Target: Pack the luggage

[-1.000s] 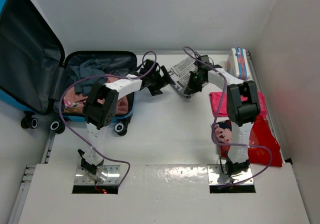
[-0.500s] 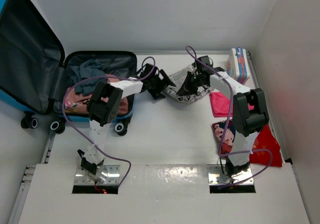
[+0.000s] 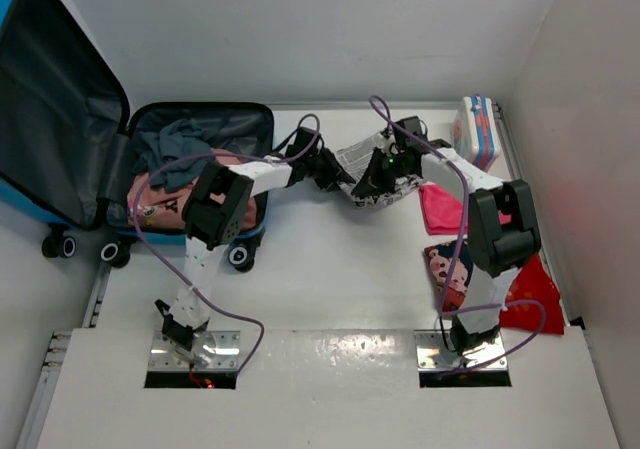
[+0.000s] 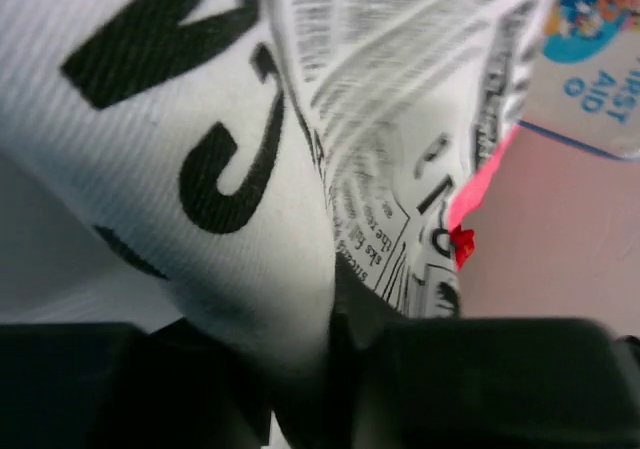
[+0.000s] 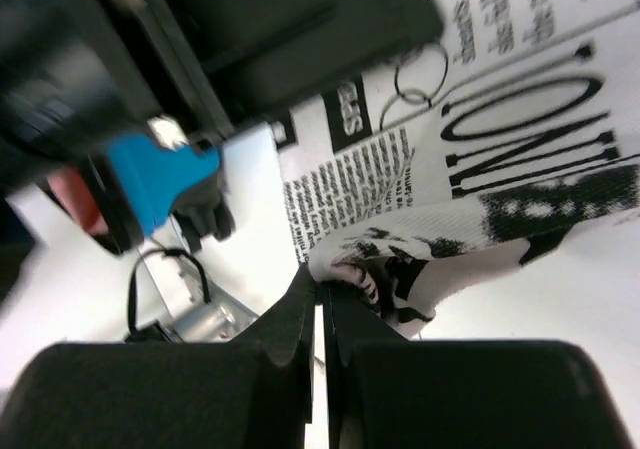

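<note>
The blue luggage (image 3: 34,201) lies open at the left, its dark lid (image 3: 60,99) raised and clothes in its base. A white garment with black newspaper print (image 3: 378,169) hangs between both arms at the table's middle back. My left gripper (image 3: 340,175) is at its left edge; in the left wrist view the gripper (image 4: 335,339) is shut on a fold of the garment (image 4: 200,119). My right gripper (image 3: 372,183) is at the garment's lower middle. In the right wrist view that gripper (image 5: 322,294) pinches a bunched edge of the garment (image 5: 500,169), with a blue corner of the luggage (image 5: 160,174) behind.
A white-and-blue first-aid box (image 3: 478,127) stands at the back right. A pink cloth (image 3: 440,207), a cartoon-print cloth (image 3: 447,269) and a red cloth (image 3: 528,289) lie along the right side. Grey-blue (image 3: 180,149) and pink (image 3: 160,204) clothes fill the luggage base.
My left gripper has moved right to the printed garment and closed on its edge. My right gripper has lifted the garment slightly toward the middle, still shut on it.
</note>
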`<state>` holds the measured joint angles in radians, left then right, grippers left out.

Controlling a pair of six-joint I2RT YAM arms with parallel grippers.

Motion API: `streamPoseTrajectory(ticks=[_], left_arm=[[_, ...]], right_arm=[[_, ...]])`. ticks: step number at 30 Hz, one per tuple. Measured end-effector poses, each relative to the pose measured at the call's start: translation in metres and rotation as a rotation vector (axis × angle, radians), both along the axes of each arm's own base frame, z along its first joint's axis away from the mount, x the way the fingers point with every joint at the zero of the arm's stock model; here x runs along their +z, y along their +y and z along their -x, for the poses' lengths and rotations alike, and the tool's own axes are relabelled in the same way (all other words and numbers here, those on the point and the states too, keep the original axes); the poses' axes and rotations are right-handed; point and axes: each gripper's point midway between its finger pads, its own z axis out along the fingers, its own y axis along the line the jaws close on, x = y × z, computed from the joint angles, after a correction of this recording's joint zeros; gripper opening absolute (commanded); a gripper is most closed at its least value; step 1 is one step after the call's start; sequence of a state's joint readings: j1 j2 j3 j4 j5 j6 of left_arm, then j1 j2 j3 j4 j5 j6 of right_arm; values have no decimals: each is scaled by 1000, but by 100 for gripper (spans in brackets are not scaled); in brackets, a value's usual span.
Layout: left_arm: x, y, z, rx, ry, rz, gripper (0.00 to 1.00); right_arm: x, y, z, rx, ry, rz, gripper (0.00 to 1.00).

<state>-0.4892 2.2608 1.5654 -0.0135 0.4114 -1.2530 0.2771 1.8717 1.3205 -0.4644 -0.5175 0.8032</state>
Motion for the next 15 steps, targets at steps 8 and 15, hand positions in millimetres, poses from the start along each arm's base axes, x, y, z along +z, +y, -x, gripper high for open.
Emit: streamPoseTrajectory(ticks=[8, 15], left_arm=[[79, -10, -31, -249, -410, -83, 0], [120, 82, -12, -321, -488, -180, 0]], right_arm=[[52, -15, 24, 102, -166, -28, 42], [72, -61, 17, 91, -276, 23, 44]])
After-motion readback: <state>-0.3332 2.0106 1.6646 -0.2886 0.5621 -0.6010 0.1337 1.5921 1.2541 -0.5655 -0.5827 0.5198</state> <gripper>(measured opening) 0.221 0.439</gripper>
